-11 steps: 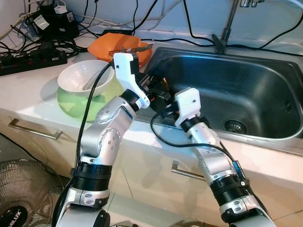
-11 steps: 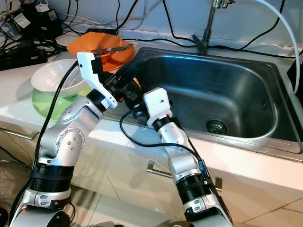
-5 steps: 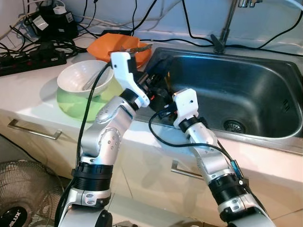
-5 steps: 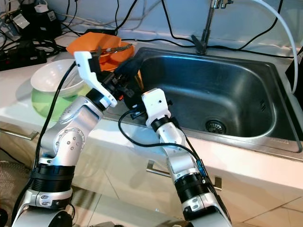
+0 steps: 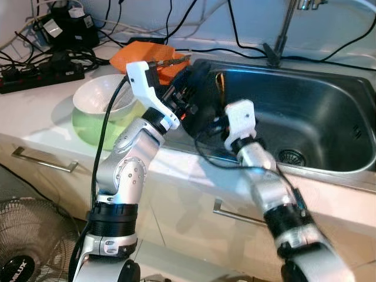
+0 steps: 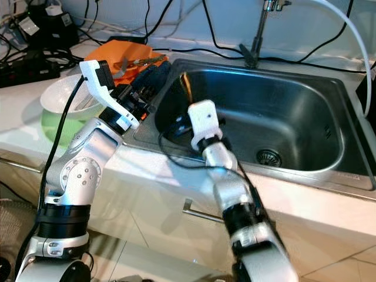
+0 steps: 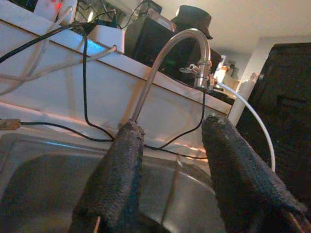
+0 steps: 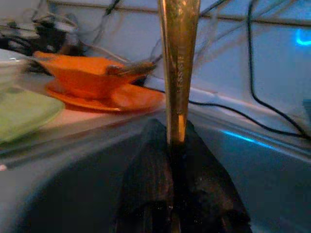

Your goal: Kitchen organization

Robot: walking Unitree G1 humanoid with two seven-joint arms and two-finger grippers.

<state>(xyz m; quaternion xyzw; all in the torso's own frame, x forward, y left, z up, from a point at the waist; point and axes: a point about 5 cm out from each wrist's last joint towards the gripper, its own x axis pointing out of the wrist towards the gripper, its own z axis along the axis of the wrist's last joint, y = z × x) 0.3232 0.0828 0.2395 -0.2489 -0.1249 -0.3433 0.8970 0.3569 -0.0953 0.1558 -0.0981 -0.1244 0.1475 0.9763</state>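
My right gripper is shut on a slim brass-coloured metal utensil handle that stands upright over the left end of the steel sink. The same handle rises in front of the sink's dark wall, above the gripper's white wrist. My left gripper hovers over the sink's left rim, close beside the right one. Its two black fingers are open with nothing between them. An orange bowl holding another utensil sits on the counter behind it.
A white bowl rests on a green dish at the counter's front left. The faucet stands behind the sink. Power strips and cables crowd the back left. Below are a drawer handle and a fan.
My right gripper has moved farther back, holding the utensil upright over the sink; that arm is blurred. The left gripper has risen and shifted slightly toward the orange bowl.
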